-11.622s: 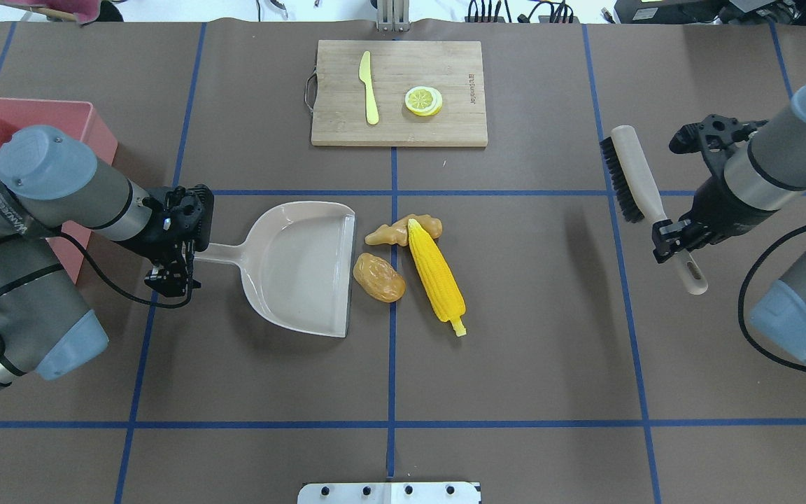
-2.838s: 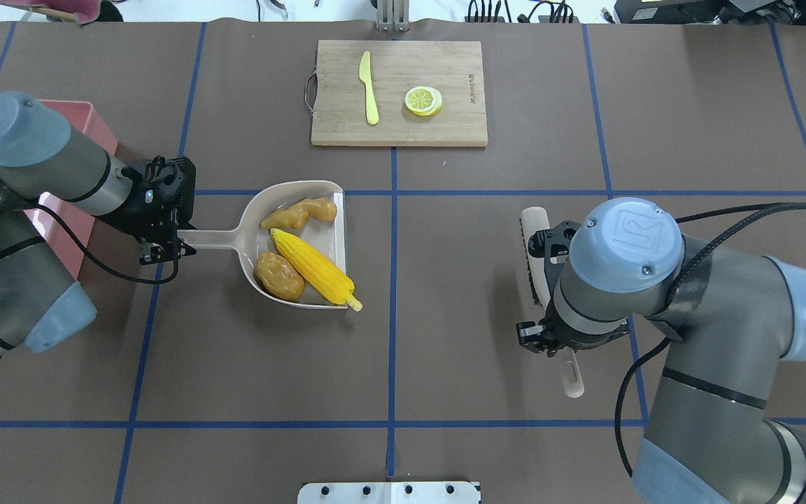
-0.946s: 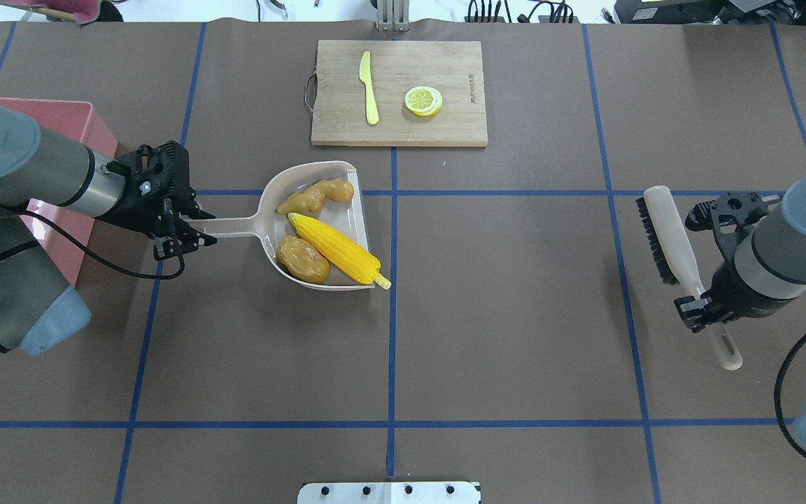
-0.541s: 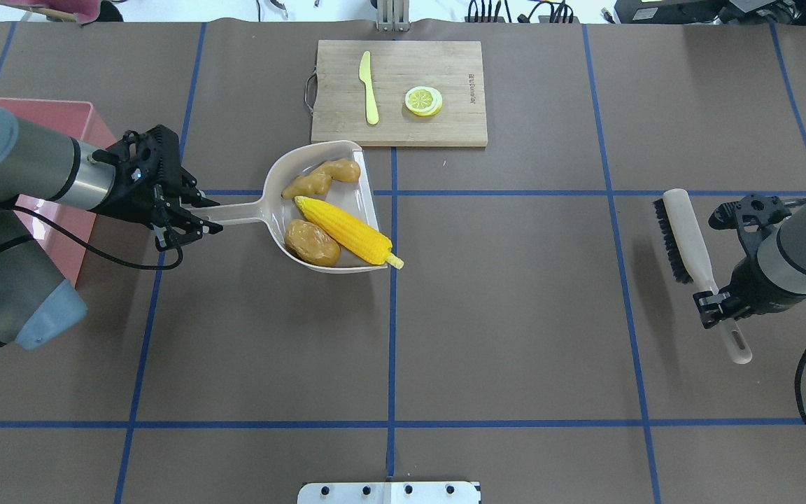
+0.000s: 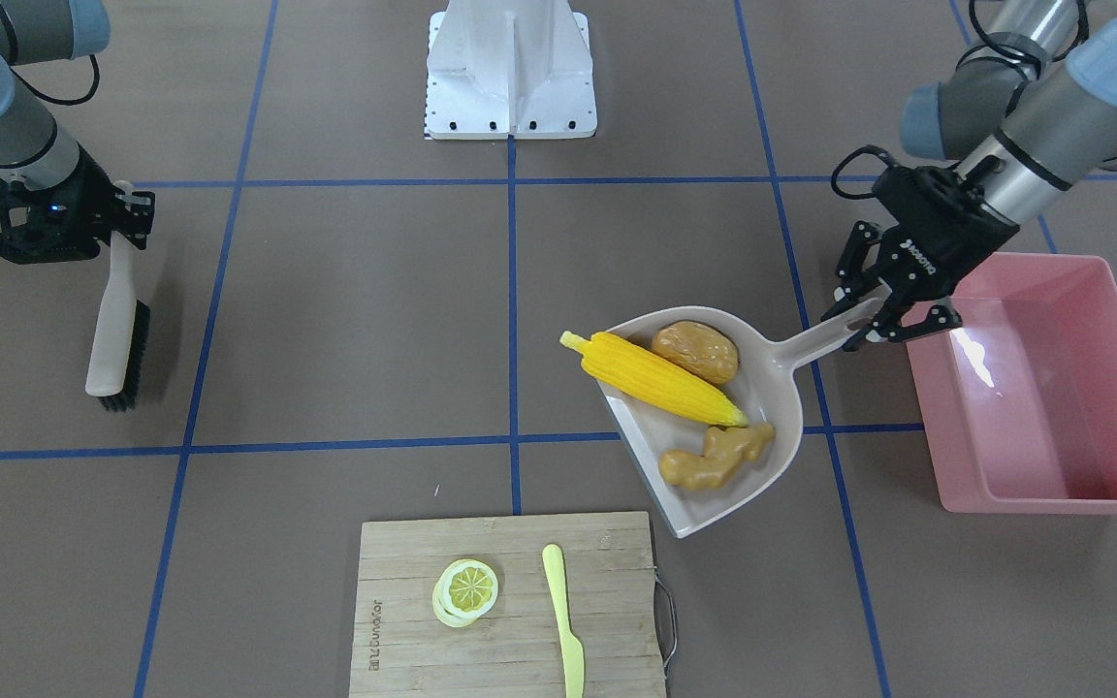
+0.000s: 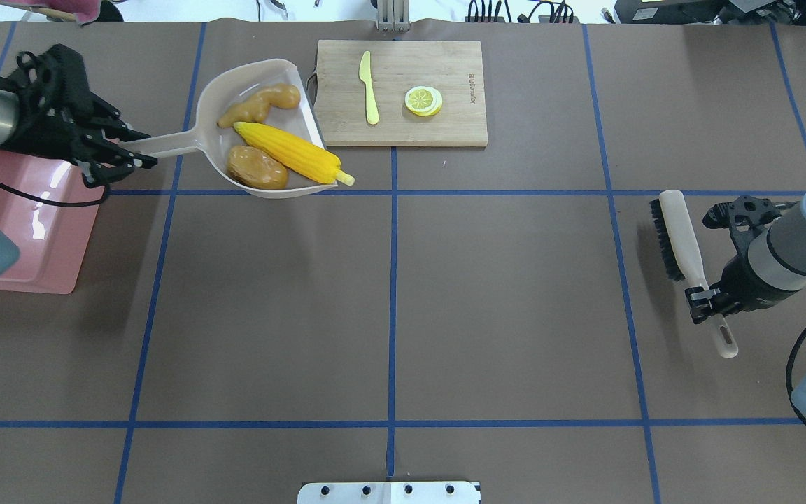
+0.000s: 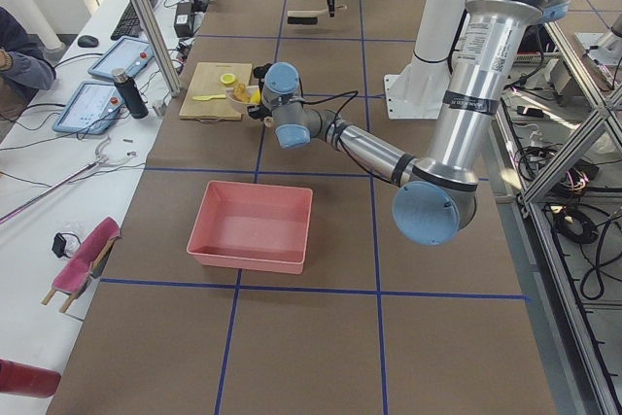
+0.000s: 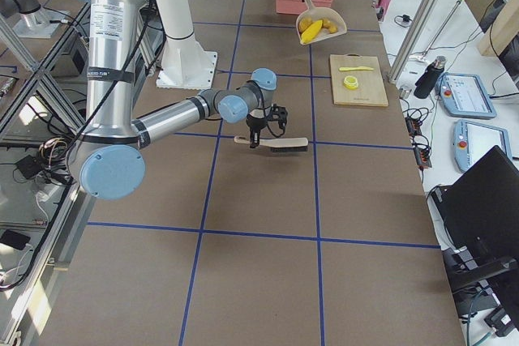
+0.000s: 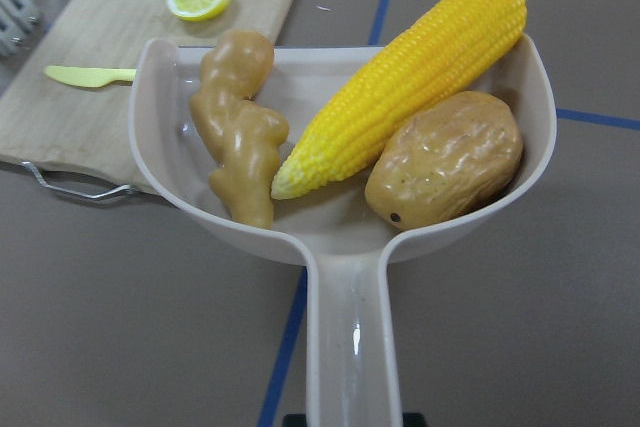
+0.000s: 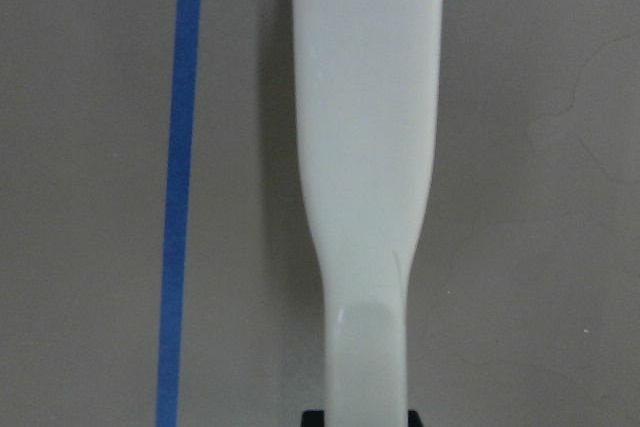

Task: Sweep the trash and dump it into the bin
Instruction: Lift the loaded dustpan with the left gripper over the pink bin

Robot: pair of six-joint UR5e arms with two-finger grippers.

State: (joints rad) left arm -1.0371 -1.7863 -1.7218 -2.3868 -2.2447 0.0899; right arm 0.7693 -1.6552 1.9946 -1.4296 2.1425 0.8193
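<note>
The pink bin (image 5: 1053, 427) sits just beneath and behind the left end effector (image 5: 874, 325), which is clamped on the dustpan (image 5: 811, 344) handle. The pan juts out ahead of it, clear of the bench (image 5: 374, 320). The right end effector (image 5: 117, 233) grips the brush (image 5: 117, 330) handle. In the pan, largest first, are the corn cob (image 5: 660, 380), the potato chunk (image 5: 696, 351) and the ginger root (image 5: 714, 456).

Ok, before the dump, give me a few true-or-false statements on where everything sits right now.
1. The corn cob, potato chunk and ginger root all lie in the dustpan. True.
2. The bin already holds trash. False: it is empty.
3. The left gripper has its jaws shut on the dustpan's handle. True.
4. The lemon slice lies in the dustpan. False: it is on the cutting board.
5. The right gripper is empty. False: it holds the brush by its handle.
</note>
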